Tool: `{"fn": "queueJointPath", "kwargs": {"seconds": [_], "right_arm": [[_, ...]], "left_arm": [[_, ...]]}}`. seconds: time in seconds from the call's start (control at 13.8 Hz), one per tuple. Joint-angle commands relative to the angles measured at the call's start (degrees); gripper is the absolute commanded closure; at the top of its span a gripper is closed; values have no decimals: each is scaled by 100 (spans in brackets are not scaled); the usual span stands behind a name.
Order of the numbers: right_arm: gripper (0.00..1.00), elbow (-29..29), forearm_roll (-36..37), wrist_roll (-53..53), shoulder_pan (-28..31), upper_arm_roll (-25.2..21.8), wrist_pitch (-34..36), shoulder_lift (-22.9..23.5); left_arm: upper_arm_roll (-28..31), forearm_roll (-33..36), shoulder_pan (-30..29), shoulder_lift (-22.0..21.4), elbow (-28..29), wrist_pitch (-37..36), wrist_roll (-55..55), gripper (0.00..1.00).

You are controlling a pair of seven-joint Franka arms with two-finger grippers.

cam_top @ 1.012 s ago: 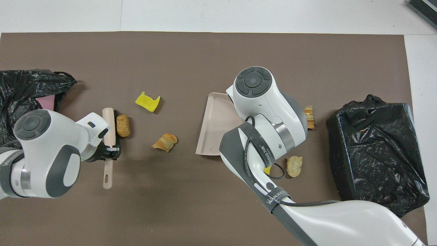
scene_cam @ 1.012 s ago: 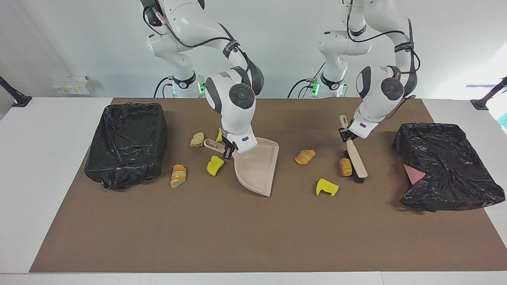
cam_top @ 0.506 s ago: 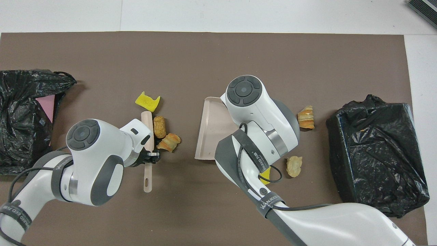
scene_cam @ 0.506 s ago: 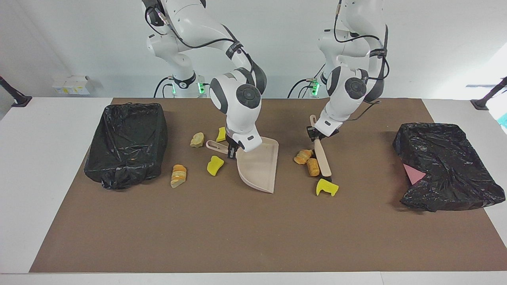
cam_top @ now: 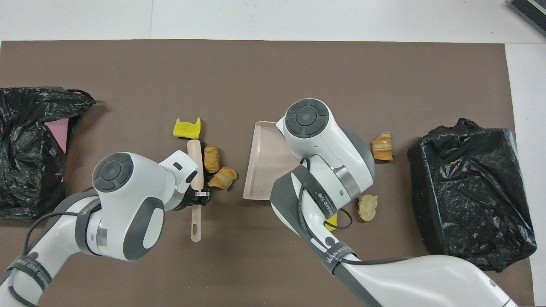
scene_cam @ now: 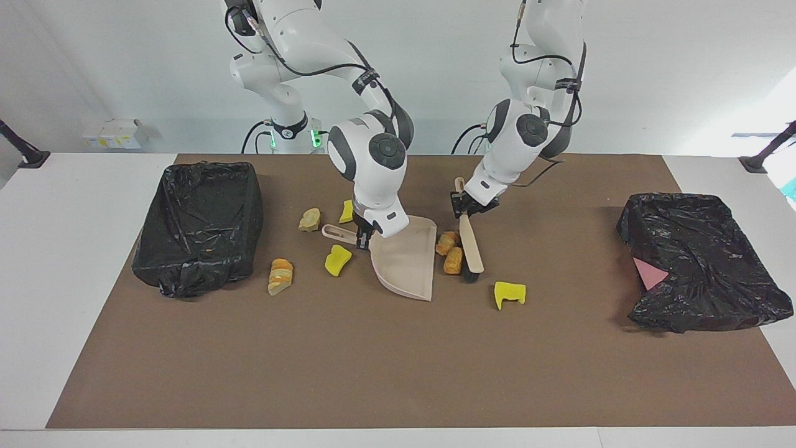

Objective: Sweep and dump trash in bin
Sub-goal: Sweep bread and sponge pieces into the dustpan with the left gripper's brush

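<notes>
Trash: seven loose pieces lay on the brown mat [scene_cam: 373, 361]. Two bread-like lumps [scene_cam: 450, 252] sat just beside the open edge of the dustpan [scene_cam: 407, 264], against the brush [scene_cam: 469, 246].
Other pieces: a yellow chunk [scene_cam: 510, 294] lay farther from the robots than the brush head, outside its path. Toward the right arm's end, a second yellow chunk [scene_cam: 337, 259], a striped lump [scene_cam: 280, 275], a pale lump [scene_cam: 310, 219] and a third yellow chunk [scene_cam: 346, 211] lay on the handle side of the dustpan.
Left gripper: the left gripper [scene_cam: 463, 208] had its jaws clamped on the brush handle, bristles down on the mat.
Right gripper: the right gripper [scene_cam: 362, 238] had its jaws closed on the dustpan handle, with the pan's edge apparently down on the mat.
Bins: a bag-lined bin [scene_cam: 199, 224] stood at the right arm's end of the table [scene_cam: 68, 261], and a crumpled black bag [scene_cam: 703, 261] at the left arm's end.
Stage: likely mid-sweep, nothing yet in the pan.
Risk: the round lumps could roll off the brush end or jam at the pan's lip, should that lip ride up.
Risk: the stray yellow chunk looked set to be missed on this pass.
</notes>
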State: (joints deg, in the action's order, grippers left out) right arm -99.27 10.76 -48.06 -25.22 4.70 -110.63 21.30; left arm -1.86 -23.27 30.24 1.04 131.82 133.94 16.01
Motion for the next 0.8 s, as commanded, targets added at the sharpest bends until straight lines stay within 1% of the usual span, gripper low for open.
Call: {"fn": "queueJointPath", "kwargs": {"seconds": [0.0,0.07,0.14,0.29,0.43,0.51,0.72], "right_arm": [[100,-250,102,-142,8,40,-55,-170],[100,-250,111,-142,8,40,-46,-179],[100,-250,111,-142,8,40,-46,-179],[100,-250,119,-142,8,40,-29,-179],[100,-242,119,-142,-1,40,-11,-179],[100,-242,128,-142,-1,40,-2,-188],[100,-242,128,-142,-27,40,-2,-179]], "left_arm": [[-103,-248,359,107,-147,325,7,100],[-139,-274,360,115,-278,326,16,100],[-122,-335,325,115,-549,169,33,100],[-52,-344,193,133,-998,-375,51,100],[-43,-240,-297,116,-1175,-596,139,100],[-43,-117,-404,124,-1263,-719,139,100],[-43,498,-939,168,-1352,-975,121,100]]}}
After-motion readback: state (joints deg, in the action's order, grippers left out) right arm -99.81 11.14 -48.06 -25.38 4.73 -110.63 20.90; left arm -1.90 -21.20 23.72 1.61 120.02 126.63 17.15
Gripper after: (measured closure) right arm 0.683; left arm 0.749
